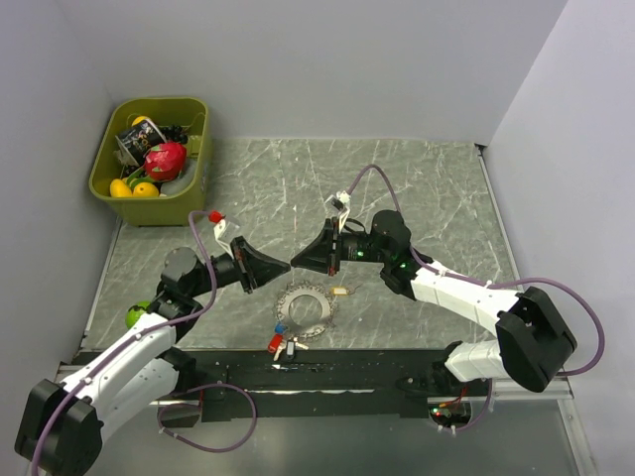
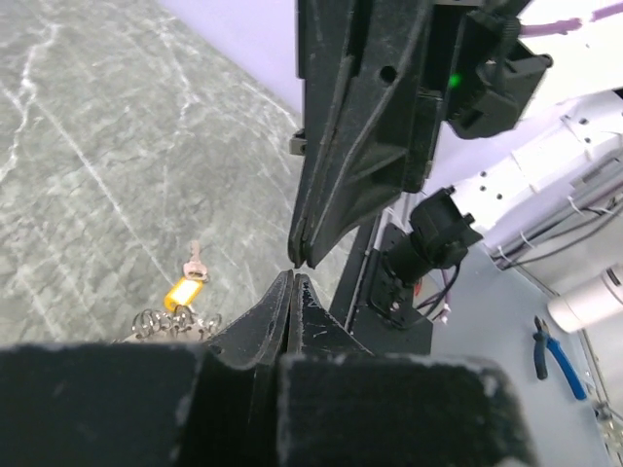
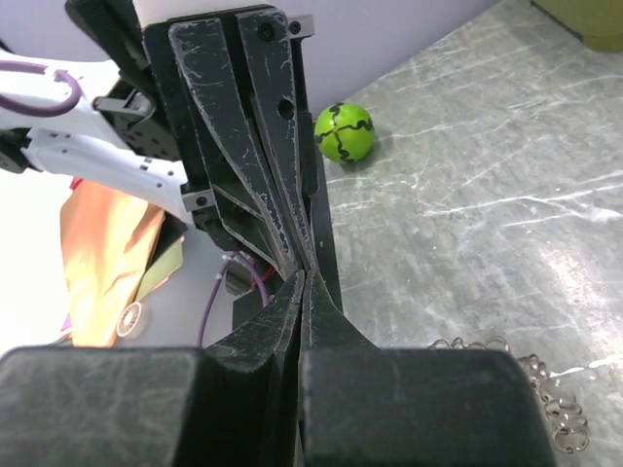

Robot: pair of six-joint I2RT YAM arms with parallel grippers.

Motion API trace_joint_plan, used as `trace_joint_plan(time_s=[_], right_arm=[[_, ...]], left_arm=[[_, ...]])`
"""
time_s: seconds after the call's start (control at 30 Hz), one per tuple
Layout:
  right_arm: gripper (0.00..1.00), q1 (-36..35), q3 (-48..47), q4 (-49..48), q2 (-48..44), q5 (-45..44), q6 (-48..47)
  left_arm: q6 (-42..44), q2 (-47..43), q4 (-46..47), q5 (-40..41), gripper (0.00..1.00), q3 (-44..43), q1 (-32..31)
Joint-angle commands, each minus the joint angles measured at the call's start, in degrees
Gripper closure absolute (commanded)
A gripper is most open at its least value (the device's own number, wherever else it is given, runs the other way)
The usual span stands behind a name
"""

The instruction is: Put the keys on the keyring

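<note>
The keyring (image 1: 305,309), a ring strung with many small wire rings, lies flat on the marble table near the front. Loose keys lie around it: a tan one (image 1: 340,292) to its right, and a blue-headed (image 1: 279,327), a red-headed (image 1: 274,344) and a whitish one (image 1: 295,347) at its near side. Above the ring's far left edge my left gripper (image 1: 287,266) and right gripper (image 1: 295,265) meet tip to tip, both shut, and I see nothing between either pair of jaws. The left wrist view shows the tan key (image 2: 185,288) and part of the keyring (image 2: 165,323) below.
A green bin (image 1: 198,177) of toy fruit stands at the table's back left corner. A green ball (image 1: 136,315) lies beside the left arm. A black rail (image 1: 397,363) runs along the near edge. Grey walls close in on the left and the right.
</note>
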State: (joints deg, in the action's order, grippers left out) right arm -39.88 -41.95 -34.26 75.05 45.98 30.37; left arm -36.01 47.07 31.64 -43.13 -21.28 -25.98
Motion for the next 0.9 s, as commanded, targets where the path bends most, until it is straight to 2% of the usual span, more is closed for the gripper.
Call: trace_joint_plan(time_s=[0.0,0.13,0.23,0.27,0.33,0.37,0.43,0.47,0.63,0.73,0.87], right_arm=[[1.0,0.2,-0.2,2.2,-2.4,-3.8,-2.2],[1.0,0.1,0.8,10.8,-5.0,-11.3,-5.1],[0.94,0.1,2.4,18.2,-7.0,-17.4,-7.2],[0.89,0.2,3.6,19.6,-7.5,-19.1,-7.3],[0.83,0.2,5.6,24.0,-8.9,-22.9,-8.0],[0.79,0.2,6.4,25.0,-9.2,-23.8,-8.0],[0.71,0.2,8.5,28.2,-10.1,-26.5,-7.7],[0.61,0.2,9.2,29.2,-10.4,-27.2,-7.6],[0.39,0.2,13.2,32.9,-12.3,-31.5,-6.8],[0.32,-0.4,13.8,34.3,-12.8,-33.3,-7.3],[0.29,-3.9,11.4,40.7,-11.1,-38.0,-8.3]], left_arm=[[1.3,0.4,-2.3,3.1,0.99,-1.8,-0.2],[2.9,1.8,-5.4,5.3,0.97,-2.4,-0.3],[3.3,3.1,-7.5,7.9,0.83,-2.7,-0.5],[3.6,3.7,-7.9,8.1,0.72,-2.6,-0.7],[3.9,5.7,-8.3,9.3,0.63,-2.6,-1.3],[4.0,6.4,-8.3,9.5,0.54,-2.6,-1.5],[4.2,9.1,-8.1,10.2,0.47,-2.5,-2.3],[4.2,10.0,-8.0,10.4,0.41,-2.5,-2.7],[3.8,16.6,-6.1,12.2,0.3,-2.9,-4.8],[3.6,19.7,-4.8,12.4,0.2,-3.6,-5.8],[3.2,21.8,-4.4,13.4,0.1,-4.5,-7.3]])
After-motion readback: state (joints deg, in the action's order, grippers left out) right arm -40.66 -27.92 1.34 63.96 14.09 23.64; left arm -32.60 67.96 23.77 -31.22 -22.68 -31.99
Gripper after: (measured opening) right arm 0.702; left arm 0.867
